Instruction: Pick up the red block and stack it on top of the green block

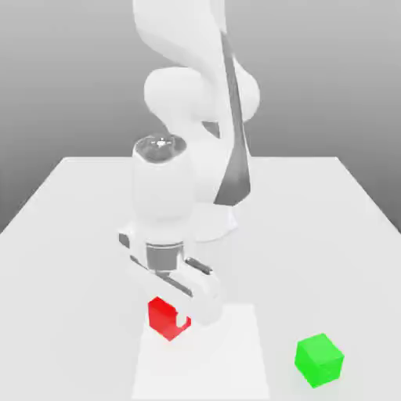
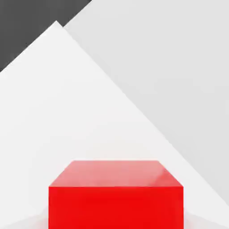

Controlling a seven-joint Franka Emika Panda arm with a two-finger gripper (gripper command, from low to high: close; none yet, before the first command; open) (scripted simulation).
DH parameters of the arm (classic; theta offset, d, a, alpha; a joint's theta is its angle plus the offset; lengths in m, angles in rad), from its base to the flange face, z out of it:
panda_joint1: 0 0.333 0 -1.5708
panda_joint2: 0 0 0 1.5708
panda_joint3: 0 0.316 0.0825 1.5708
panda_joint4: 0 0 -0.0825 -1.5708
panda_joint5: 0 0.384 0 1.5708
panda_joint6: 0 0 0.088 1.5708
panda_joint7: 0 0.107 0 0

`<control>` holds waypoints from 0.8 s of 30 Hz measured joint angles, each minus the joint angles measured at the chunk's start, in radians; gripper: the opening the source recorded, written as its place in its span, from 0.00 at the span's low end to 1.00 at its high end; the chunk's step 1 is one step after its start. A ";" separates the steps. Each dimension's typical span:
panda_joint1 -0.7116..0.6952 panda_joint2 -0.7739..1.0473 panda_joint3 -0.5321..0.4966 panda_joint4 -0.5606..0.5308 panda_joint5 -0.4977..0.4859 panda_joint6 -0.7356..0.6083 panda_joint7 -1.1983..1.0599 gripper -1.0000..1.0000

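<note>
So I'm working over the white table (image 1: 70, 204), arm bent low, and my gripper (image 1: 178, 313) is sitting clamped on the red block (image 1: 163, 317), which is held above the table near the front edge. The green block (image 1: 319, 359) is sitting well apart, off toward the exterior view's right.

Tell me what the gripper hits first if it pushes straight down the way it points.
The gripper is shut on the small red cube; going down, cube and fingertips would likely press into the white tabletop.
</note>
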 joint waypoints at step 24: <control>0.072 -0.096 0.162 0.082 0.101 -0.185 0.138 0.00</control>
